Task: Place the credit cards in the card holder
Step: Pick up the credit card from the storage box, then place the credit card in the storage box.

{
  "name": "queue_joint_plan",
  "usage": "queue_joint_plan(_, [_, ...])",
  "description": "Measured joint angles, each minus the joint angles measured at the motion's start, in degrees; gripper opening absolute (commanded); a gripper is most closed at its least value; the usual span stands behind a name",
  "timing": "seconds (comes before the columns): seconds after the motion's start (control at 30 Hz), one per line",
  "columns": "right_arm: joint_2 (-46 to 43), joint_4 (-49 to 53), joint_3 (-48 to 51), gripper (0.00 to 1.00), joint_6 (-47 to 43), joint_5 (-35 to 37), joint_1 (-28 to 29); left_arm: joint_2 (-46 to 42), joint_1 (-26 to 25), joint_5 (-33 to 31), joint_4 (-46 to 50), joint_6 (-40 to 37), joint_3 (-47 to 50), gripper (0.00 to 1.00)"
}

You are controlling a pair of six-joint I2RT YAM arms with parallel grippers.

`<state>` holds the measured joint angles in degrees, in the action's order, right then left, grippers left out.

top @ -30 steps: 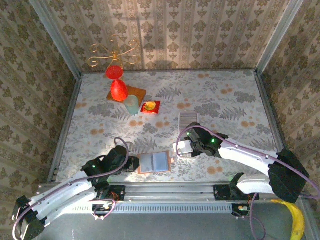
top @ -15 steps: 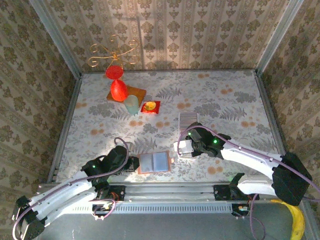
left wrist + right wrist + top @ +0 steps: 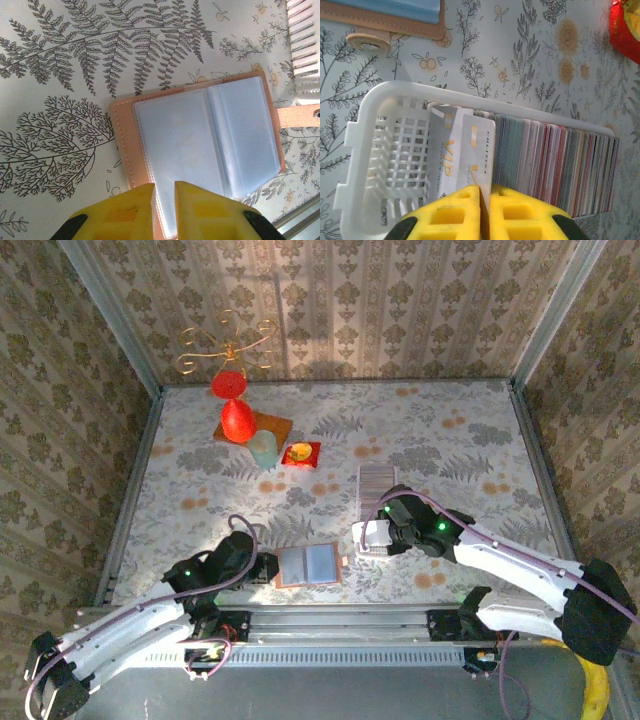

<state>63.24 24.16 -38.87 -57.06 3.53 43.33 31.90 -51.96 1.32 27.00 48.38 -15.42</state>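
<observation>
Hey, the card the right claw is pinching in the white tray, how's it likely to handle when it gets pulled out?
Probably stiff: the card stands flat-faced on edge in the right claw without bowing. Likely very light, being so thin. Its smooth face looks slippery, and the tightly packed row of cards beside it in the tray might drag along.

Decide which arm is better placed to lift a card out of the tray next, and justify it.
Right. The right tool is closed on a card standing in the white tray; the left tool hovers over the open card holder.
</observation>
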Motion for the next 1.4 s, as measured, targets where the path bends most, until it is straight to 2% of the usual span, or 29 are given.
queue_joint_plan(0.07, [-0.37,0.55,0.0,0.06,0.57,-0.61,0.0,0.0,0.0,0.0,-0.07,0.0,0.0,0.17])
queue_joint_plan(0.13, [-0.52,1.01,0.0,0.0,1.2,-1.27,0.02,0.0,0.0,0.0,-0.07,0.0,0.0,0.17])
queue_joint_plan(0.27, [-1.09,1.49,-0.07,0.0,4.42,-1.66,0.0,0.0,0.0,0.0,-0.04,0.0,0.0,0.17])
queue_joint_plan(0.43, [-3.58,1.81,-2.1,0.0,14.05,-1.73,0.0,0.0,0.0,0.02,-0.02,0.0,0.0,0.18])
queue_joint_plan(0.63, [-8.94,1.9,-6.45,0.0,33.75,-2.91,-0.07,0.0,0.0,0.26,-0.04,0.02,0.0,0.24])
queue_joint_plan(0.87, [-10.47,3.8,-7.26,0.0,65.22,-4.11,-0.04,0.72,0.0,0.61,-0.26,0.7,0.0,0.29])
queue_joint_plan(0.97, [-10.43,5.84,-7.26,0.0,71.12,-3.21,-0.04,1.36,0.0,0.9,-0.26,0.85,0.0,0.3])
queue_joint_plan(1.07, [-10.78,6.54,-7.26,0.0,69.09,-1.68,-0.04,1.55,0.0,1.07,-0.24,0.85,0.0,0.3])
queue_joint_plan(1.4, [-6.64,9.6,-6.71,0.0,36.3,-3.85,-0.04,2.82,0.0,1.07,-0.46,0.85,-0.02,0.3])
